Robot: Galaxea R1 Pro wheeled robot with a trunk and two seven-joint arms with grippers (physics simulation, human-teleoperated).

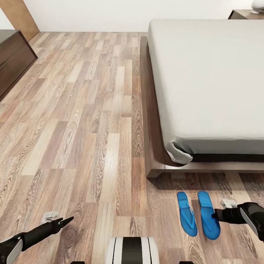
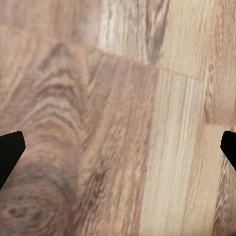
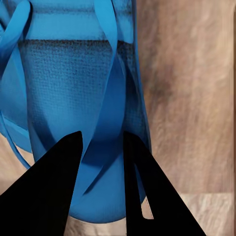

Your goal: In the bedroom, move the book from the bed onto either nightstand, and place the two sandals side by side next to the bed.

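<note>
Two blue sandals lie side by side on the plank floor at the lower right of the head view, just off the foot corner of the bed, their long axes running up-frame toward the frame rail and roughly parallel. The left sandal sits apart from the robot's arms; the right sandal has the right end effector at its edge, reaching in from the frame's right side, across the sandal's length rather than along it.

In the right wrist view the two dark fingers stand close together over the sole, a blue strap running between them; whether they pinch it or have just let go cannot be told.

The left end effector hangs low at the lower left, well apart from both sandals, its fingers spread wide over bare floor in its wrist view.

The right arm is plainly the nearer one. The pair looks already placed; the book is not in sight on the visible mattress, and a nightstand peeks in at the upper right.
</note>
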